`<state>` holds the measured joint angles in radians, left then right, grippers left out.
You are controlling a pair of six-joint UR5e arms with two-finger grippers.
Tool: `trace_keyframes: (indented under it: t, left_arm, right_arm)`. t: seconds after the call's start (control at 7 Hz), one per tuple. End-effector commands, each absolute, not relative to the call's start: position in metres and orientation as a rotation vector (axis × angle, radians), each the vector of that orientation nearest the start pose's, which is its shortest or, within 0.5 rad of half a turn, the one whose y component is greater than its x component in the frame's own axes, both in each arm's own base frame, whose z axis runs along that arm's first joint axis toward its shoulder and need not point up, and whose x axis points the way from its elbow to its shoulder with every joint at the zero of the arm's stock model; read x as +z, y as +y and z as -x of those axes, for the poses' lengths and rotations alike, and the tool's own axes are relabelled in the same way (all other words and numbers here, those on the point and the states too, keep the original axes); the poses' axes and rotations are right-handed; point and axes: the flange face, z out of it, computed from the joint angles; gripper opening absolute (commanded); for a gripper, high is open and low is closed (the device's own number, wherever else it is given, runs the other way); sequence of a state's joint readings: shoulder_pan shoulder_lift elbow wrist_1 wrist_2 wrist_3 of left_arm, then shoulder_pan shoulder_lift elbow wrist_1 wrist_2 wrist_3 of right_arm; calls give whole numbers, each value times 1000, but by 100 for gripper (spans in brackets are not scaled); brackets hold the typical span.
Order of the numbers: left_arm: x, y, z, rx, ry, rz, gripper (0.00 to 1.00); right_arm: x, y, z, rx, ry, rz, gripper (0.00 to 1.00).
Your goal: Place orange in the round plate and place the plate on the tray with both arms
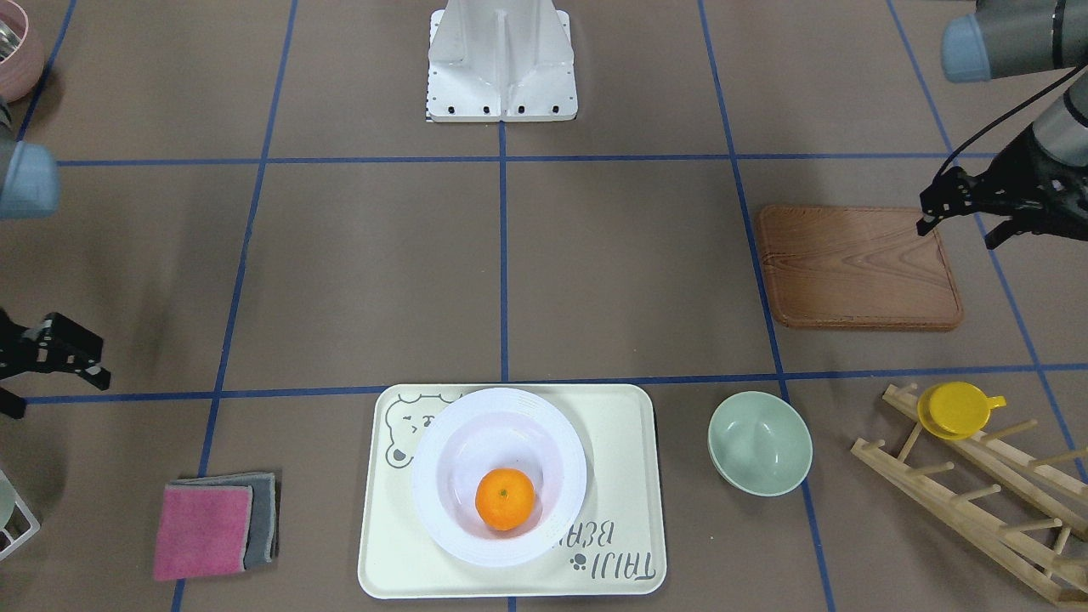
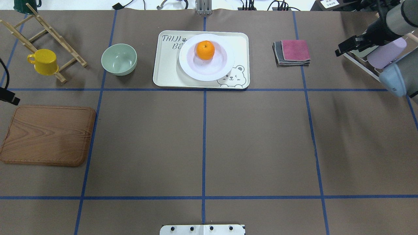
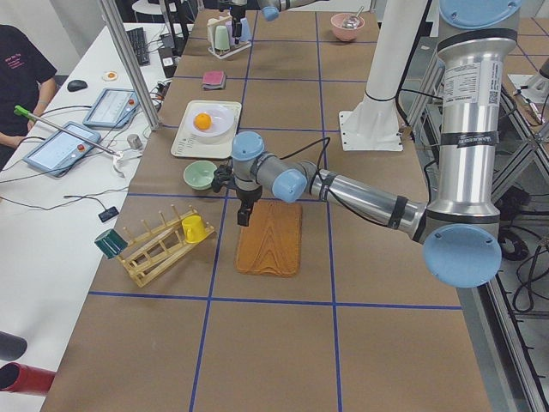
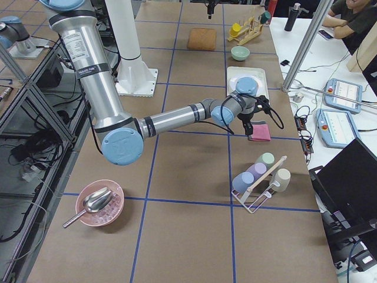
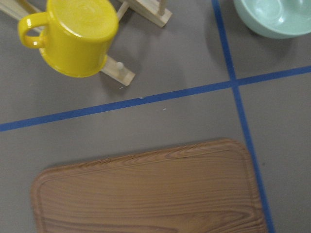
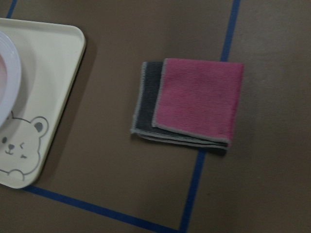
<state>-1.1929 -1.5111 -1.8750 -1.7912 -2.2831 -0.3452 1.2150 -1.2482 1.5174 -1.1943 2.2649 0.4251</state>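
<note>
- left gripper [image 1: 956, 234]: fingers spread, nothing between them; hangs above one corner of the wooden board [image 1: 858, 268], off its surface
- right gripper [image 1: 55, 387]: jaws apart as well, holding nothing; it is at the opposite end of the table [image 1: 595, 255], near the pink cloth [image 1: 202, 531] and well apart from the tray [image 1: 629, 442]
- orange [image 1: 505, 499]: sits in the sunken centre of the round plate [image 1: 450, 442], off-centre toward the operators' side, stem dimple up
- round plate: flat on the tray, roughly mid-tray, covering part of the bear drawing and the end of the "TAIJI BEAR" lettering
- tray: flat on the table, straddling the centre blue tape line, on the operators' side of the cross line
- green bowl [image 1: 759, 442]: upright, just beside the tray on the robot's left, not touching it
- yellow cup [image 1: 956, 410]: mouth-down and tilted on the wooden rack [image 1: 977, 501], beyond the bowl
- pink cloth: folded, lying on a grey cloth [image 1: 265, 518], with grey showing along one side; both on the robot's right of the tray
- left wrist view: looks down on the board corner, the cup and the bowl's rim
- right wrist view: shows the tray corner with the bear face, a sliver of plate rim, and both cloths
</note>
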Motion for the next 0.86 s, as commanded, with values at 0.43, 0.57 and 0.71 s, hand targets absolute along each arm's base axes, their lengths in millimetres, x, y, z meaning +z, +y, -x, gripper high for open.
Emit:
trace_keyframes:
  t: [0.43,0.57,0.71]
  left_arm:
    - [608,-460,-50,174,755,-97,99]
    - [612,-460,-46,160,755,-91,99]
    - [615,-459,-43,151,755,-86,99]
  right_arm:
    - [634,-510,8,-126,-702,-22,100]
    - [644,-500,1,-106,-712,-5,100]
    - [647,-494,-5,-87,-742,5,100]
